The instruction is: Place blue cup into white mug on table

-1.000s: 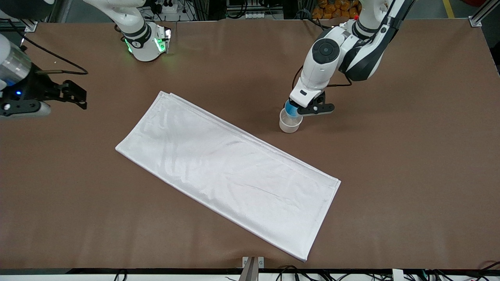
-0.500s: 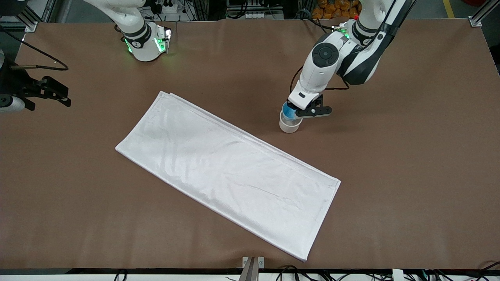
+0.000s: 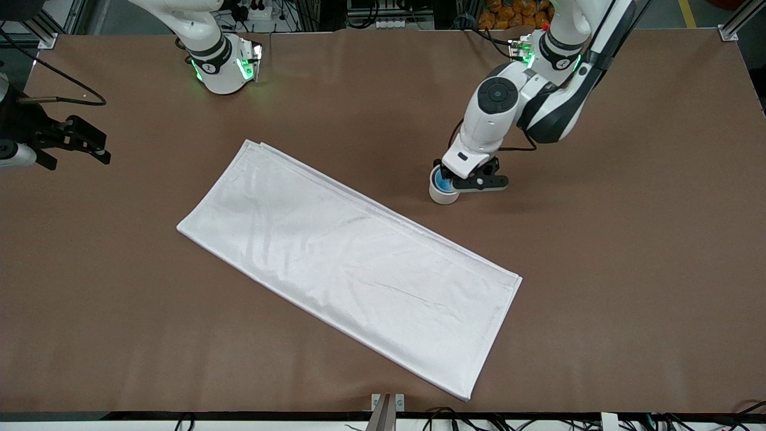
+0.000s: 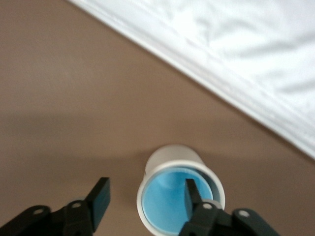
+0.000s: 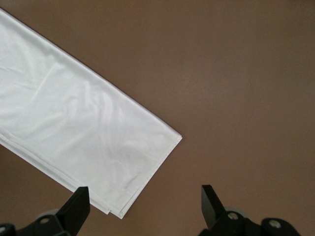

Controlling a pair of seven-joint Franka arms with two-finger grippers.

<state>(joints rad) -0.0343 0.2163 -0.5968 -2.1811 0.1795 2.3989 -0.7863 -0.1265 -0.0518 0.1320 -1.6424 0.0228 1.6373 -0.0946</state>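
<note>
While the blue cup (image 4: 170, 201) sits inside the white mug (image 4: 173, 160), the left hand (image 4: 145, 196) is released over it; the right hand (image 5: 142, 201) waits released above the desk (image 3: 598, 239).

Robotics lab bench. Two white arm bases (image 3: 222, 66) with green status lights are bolted along one edge of a large table (image 3: 628, 251) covered in matte brown sheet; aluminium framing (image 3: 735, 24) stands at its corners, and power strips and cable bundles (image 3: 257, 12) run just off that edge. More cables (image 3: 443, 414) hang at the table edge nearest the front camera, well apart from the left gripper (image 3: 464, 178).
</note>
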